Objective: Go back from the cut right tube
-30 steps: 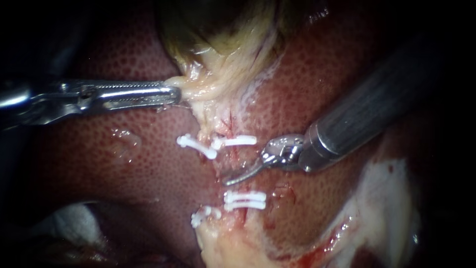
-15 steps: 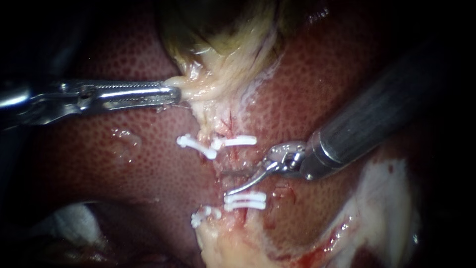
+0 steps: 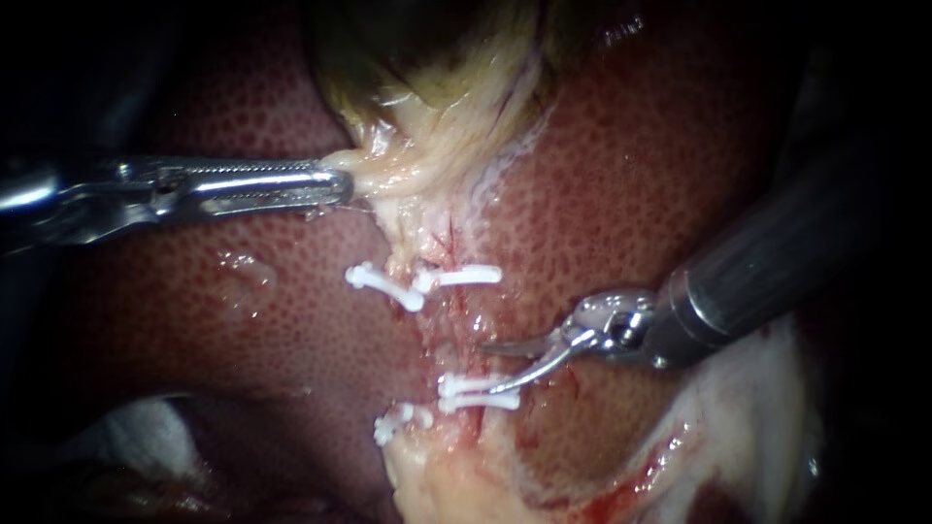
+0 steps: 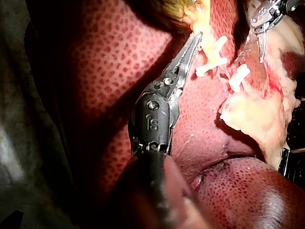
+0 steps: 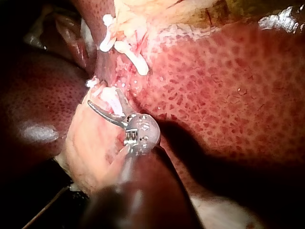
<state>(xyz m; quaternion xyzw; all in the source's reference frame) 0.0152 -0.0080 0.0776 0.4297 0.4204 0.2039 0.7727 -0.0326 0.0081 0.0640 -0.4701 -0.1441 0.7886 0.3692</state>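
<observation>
At 9 o'clock your left instrument [image 3: 335,184] pinches the gallbladder [image 3: 437,116]; centrally, the cut right tube [image 3: 456,325] sits between 2 clip pairs; at 4 o'clock your right instrument [image 3: 500,367] has its jaws spread, over the lower clips [image 3: 476,391]; most of the retreat looks undone.

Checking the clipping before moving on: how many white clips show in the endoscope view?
5. Clip and clip side by side up top; clip stacked on clip below them; clip lower left. Others may be hidden.

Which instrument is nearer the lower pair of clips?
Right. My right instrument has open jaws at the lower clips; my left instrument grips pale tissue above the upper clips.
</observation>
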